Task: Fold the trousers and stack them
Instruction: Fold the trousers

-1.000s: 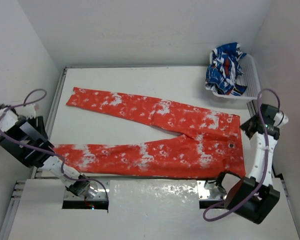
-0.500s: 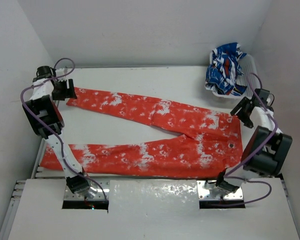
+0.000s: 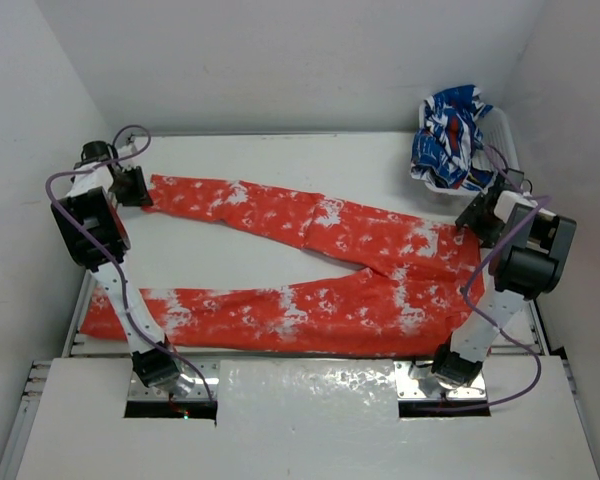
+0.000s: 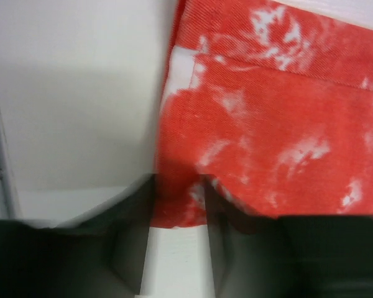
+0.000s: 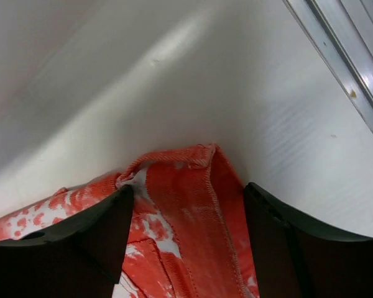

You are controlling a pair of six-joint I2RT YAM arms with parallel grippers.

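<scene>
The red-orange, white-speckled thin fabric trousers [image 3: 410,270] are lying spread flat on the white tabletop [image 3: 280,160]. Their waistband is sitting near the right edge, and the two wide legs are running off toward the left. The far leg is angling up toward the far-left corner, while the near leg is stretching along the near edge, its cuff reaching the left edge.

The left tool [image 3: 132,186] is sitting at the cuff of the far leg, close to the far-left corner. In the left wrist view its two dark fingers [image 4: 133,239] are standing apart, with the corner of the cuff [image 4: 273,124] lying between them and bare tabletop showing in the gap nearer the camera, so this tool [image 4: 176,248] is parted, not clamped.

The right tool [image 3: 477,214] is hanging over the far corner of the waistband, near the right edge. The right wrist view is showing its fingers [image 5: 81,239] spread wide, with the stitched waistband corner [image 5: 186,205] lying between them and reaching both.

In the far-right corner a white plastic basket [image 3: 503,150] is holding a crumpled blue, white and red patterned garment [image 3: 448,135], which is heaping above its rim.
</scene>
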